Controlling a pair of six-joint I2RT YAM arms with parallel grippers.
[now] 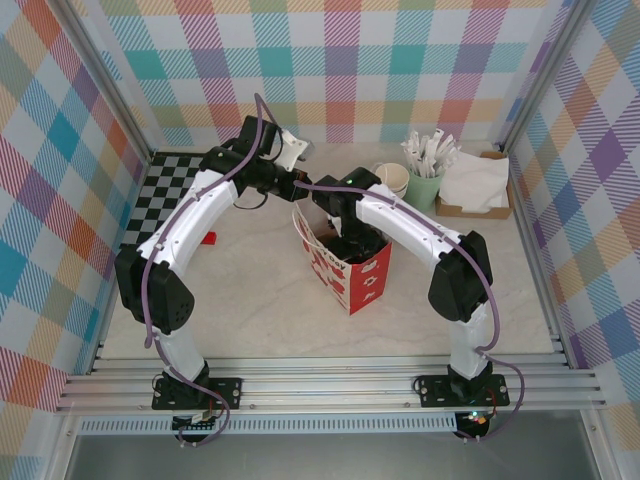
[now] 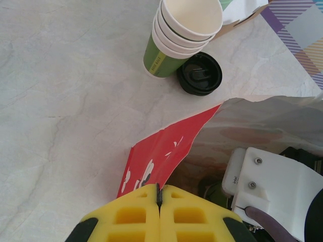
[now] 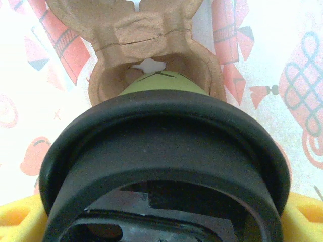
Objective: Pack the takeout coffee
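The lowering step is in hand: low in its wrist view, the right gripper (image 3: 161, 224) clasps the takeout coffee (image 3: 166, 151) inside the red bag (image 2: 166, 146), whose rim the clenched left gripper (image 2: 159, 209) pinches, and the next move likely calls for seating the cup in the brown carrier (image 3: 141, 35) at frame top, then releasing.

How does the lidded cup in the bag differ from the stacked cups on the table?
The takeout coffee is lidded; the stacked cups are lidless, white inside. The takeout coffee is held alone over the carrier inside the bag; the stacked cups are several, nested on the table. Both are green.
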